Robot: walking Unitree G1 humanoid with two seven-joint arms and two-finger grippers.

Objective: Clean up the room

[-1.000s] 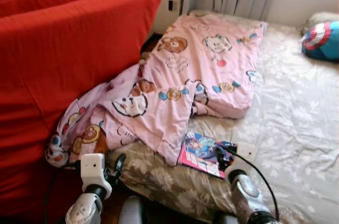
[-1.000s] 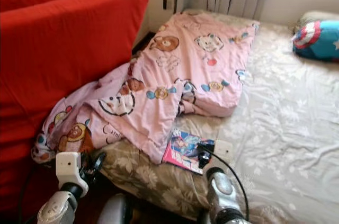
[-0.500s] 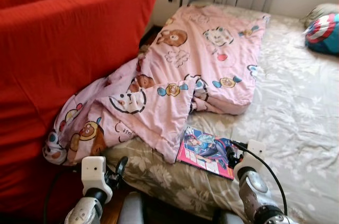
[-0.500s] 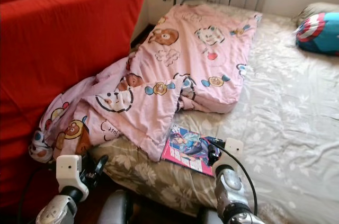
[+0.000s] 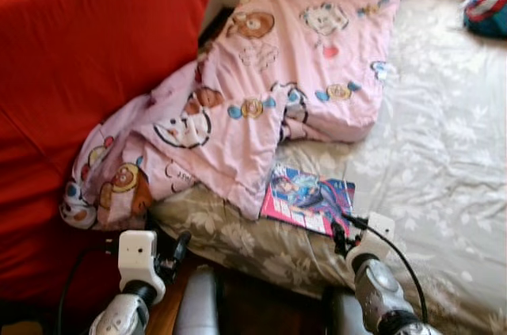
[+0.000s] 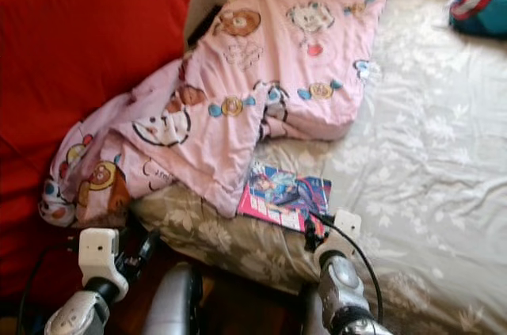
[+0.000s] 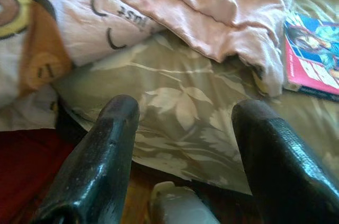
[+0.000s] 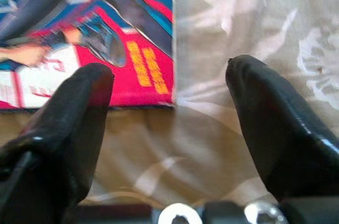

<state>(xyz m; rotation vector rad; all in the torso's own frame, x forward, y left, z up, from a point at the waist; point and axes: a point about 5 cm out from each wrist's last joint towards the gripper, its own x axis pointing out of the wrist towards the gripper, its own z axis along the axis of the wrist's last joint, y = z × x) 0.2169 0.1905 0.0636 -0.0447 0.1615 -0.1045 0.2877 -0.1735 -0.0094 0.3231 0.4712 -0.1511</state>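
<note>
Head views: right gripper point(image 5: 342, 234) poised at near corner of magazine point(image 5: 306, 196), which lay flat on floral bedsheet point(image 5: 444, 153) just beyond the fingertips, beside edge of pink cartoon blanket point(image 5: 261, 89). Left gripper point(image 5: 176, 246) low by bed's edge, under blanket's hanging end, red sofa point(image 5: 87, 58) alongside.

Left wrist view: fingers point(image 7: 100, 166) spread wide, nothing held; sheet and blanket fold beyond them.

Right wrist view: fingers point(image 8: 63, 123) parted wide, empty; magazine corner point(image 8: 106, 38) ahead, toward one fingertip
</note>
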